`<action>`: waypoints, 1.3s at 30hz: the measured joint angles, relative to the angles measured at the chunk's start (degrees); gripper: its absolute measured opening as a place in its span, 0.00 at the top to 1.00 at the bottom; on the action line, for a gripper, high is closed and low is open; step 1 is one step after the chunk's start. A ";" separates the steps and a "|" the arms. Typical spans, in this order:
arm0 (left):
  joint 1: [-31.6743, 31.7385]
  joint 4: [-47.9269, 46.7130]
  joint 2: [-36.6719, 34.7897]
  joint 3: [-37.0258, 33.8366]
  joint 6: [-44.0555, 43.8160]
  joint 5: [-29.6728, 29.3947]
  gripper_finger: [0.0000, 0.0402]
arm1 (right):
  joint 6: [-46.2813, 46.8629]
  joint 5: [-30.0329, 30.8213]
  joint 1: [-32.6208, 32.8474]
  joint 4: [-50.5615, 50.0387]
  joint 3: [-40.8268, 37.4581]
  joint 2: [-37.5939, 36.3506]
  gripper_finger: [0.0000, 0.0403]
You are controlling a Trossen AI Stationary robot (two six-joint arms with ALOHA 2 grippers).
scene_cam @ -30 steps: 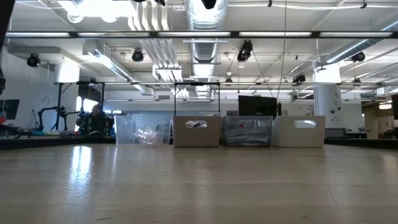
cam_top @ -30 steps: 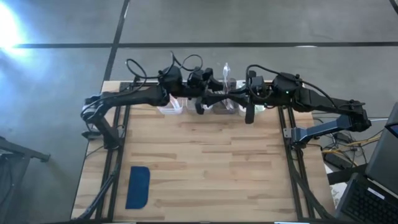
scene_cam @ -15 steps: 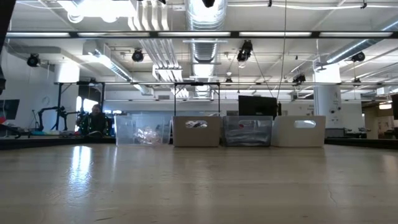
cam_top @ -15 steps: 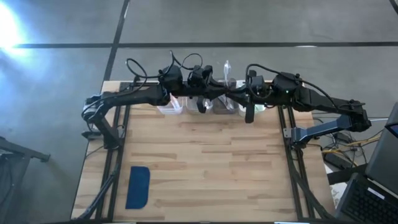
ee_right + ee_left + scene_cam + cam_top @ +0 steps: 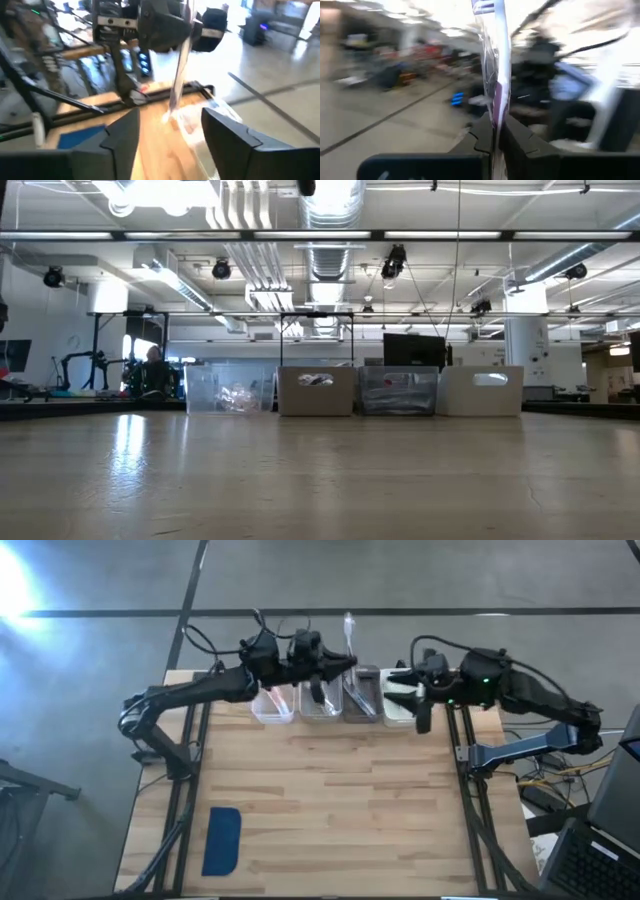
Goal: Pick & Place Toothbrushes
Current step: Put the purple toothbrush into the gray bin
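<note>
Wooden table (image 5: 330,800), four bins (image 5: 340,707) along its 12 o'clock edge | left gripper (image 5: 343,662) above bins, jaws clamped on one toothbrush (image 5: 349,628) projecting toward 12 o'clock | right gripper (image 5: 396,688) at 3 o'clock of it, fingers spread, empty | left wrist view shows clear wrapper on toothbrush (image 5: 494,65); low view shows neither gripper.
</note>
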 joint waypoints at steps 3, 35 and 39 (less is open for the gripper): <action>0.49 -6.99 -2.46 -0.89 0.82 -9.37 0.95 | 0.33 4.81 0.02 -8.06 3.72 -1.01 0.44; 0.55 -38.44 7.61 -1.65 -54.27 -56.86 0.95 | -11.83 15.96 0.00 -39.81 16.05 -14.72 0.58; 1.80 -39.72 12.14 3.94 -53.31 -54.24 0.95 | -14.37 15.94 0.00 -39.77 16.05 -14.40 0.58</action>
